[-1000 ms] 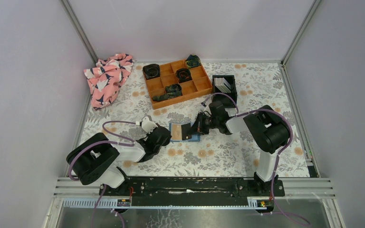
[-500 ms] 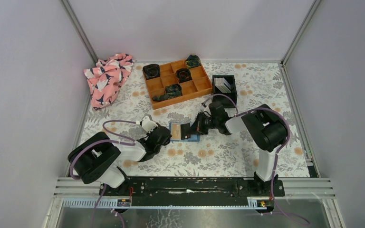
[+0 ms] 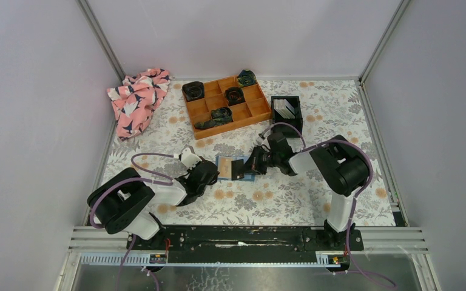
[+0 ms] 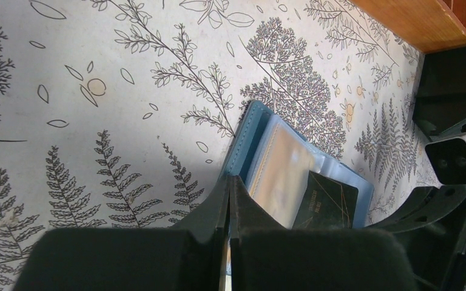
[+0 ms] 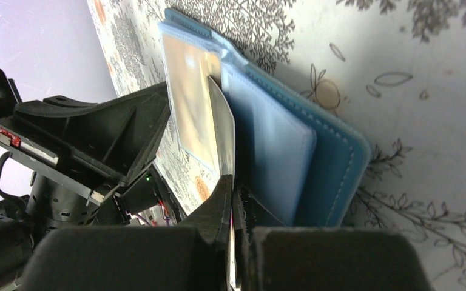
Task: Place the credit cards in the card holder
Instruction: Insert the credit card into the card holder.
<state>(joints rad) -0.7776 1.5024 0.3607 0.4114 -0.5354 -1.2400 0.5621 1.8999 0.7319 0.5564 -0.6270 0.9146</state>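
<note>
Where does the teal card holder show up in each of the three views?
Top external: the card holder lies open just below mid-frame.
Left wrist: the card holder is right of centre, in the lower half, with its clear sleeves showing.
Right wrist: the card holder fills the centre, with its blue cover on the right.
Shared landmark: the fern-print table cover lies beneath it in all three views.

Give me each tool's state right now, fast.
Left tool: shut, pinching the card holder at its edge.
Right tool: shut on a credit card.
</note>
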